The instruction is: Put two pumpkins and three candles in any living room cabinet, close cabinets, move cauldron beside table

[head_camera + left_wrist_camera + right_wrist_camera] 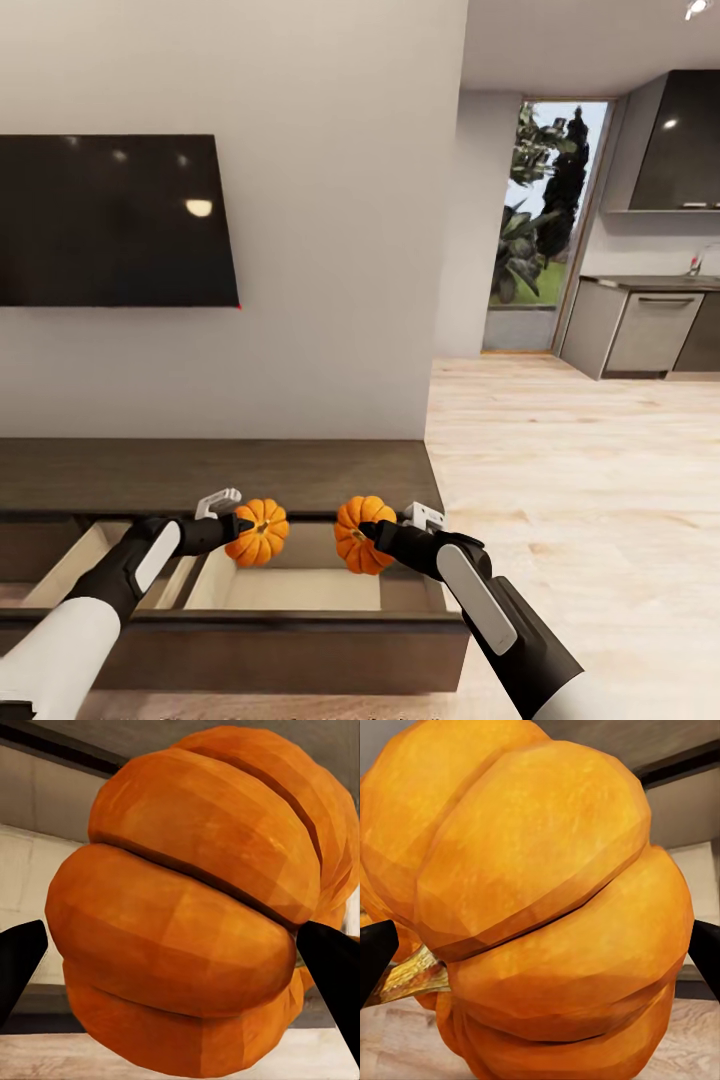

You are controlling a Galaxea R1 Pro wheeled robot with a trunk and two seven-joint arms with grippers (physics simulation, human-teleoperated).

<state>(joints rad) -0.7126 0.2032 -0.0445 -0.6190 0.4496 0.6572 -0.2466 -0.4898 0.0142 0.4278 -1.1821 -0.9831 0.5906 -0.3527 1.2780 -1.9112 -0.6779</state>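
Both your grippers, left [238, 525] and right [362, 532], have jaws clamped on a pumpkin apiece, left pumpkin [260, 533] and right pumpkin [360, 534], held above the open drawer [300, 585] of the dark cabinet [220, 475], beneath the TV [110, 220].

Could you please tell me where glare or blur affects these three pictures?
Head view: ceiling lights glare as pale spots on the black wall-mounted TV. Left wrist view: the round ribbed orange pumpkin looms faceted, background soft. Right wrist view: likewise its pumpkin, evenly lit.
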